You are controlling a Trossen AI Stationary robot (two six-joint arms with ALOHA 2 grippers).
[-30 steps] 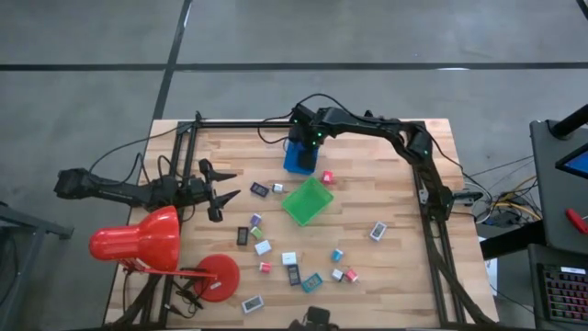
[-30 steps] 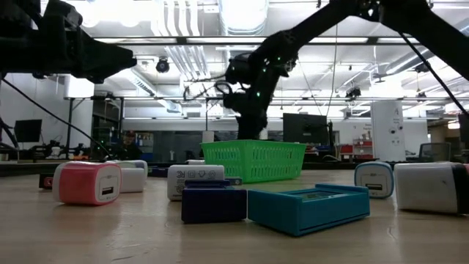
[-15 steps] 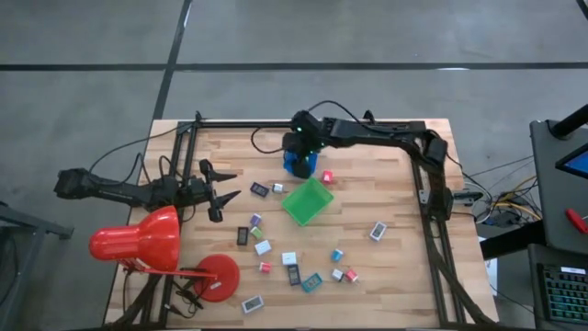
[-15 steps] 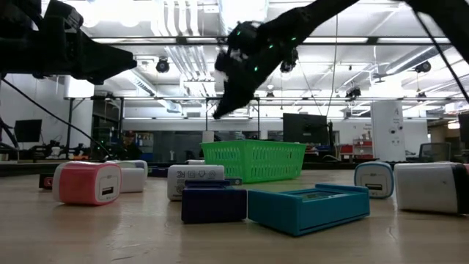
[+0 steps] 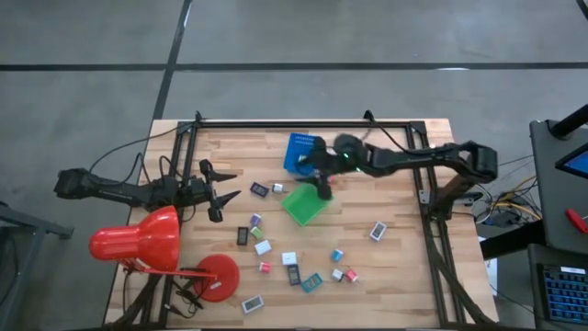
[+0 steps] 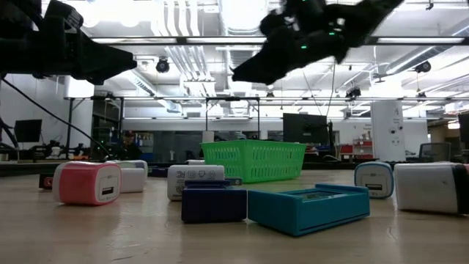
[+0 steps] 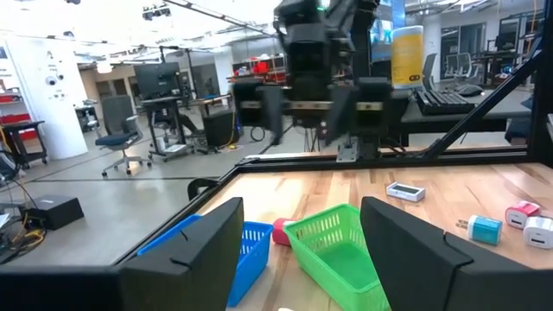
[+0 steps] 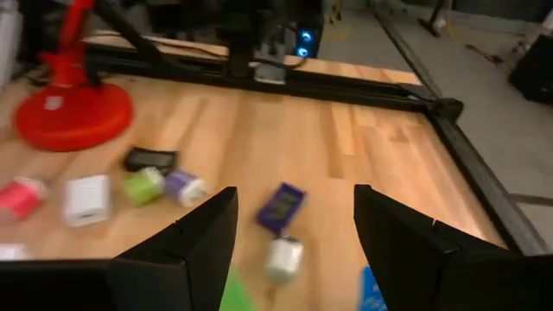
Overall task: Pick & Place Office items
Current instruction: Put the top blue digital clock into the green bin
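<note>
The office items are small cubes and flat pieces in white, pink, green, teal and dark, lying scattered on the wooden table (image 5: 386, 198), such as a dark flat one (image 5: 260, 189) and a white one (image 5: 263, 246). In the right wrist view a purple flat piece (image 8: 281, 204) and a white cube (image 8: 283, 257) lie ahead of the fingers. My right gripper (image 5: 322, 188) (image 8: 294, 194) hangs open in the air over the far corner of the green tray (image 5: 306, 204), holding nothing. My left gripper (image 5: 220, 195) (image 7: 302, 207) waits open above the table's left side.
A blue tray (image 5: 299, 152) stands just beyond the green tray toward the far edge. A red desk lamp (image 5: 138, 241) with its round base (image 5: 217, 279) takes up the near left corner. A black frame (image 5: 303, 124) borders the table. Bare wood lies toward the right.
My right gripper has swung from above the blue tray toward the near edge and slightly right, over the green tray's far corner. In the low view it rose and tipped from pointing down to slanting nearly level. The pink cube beside the trays is now hidden under it.
</note>
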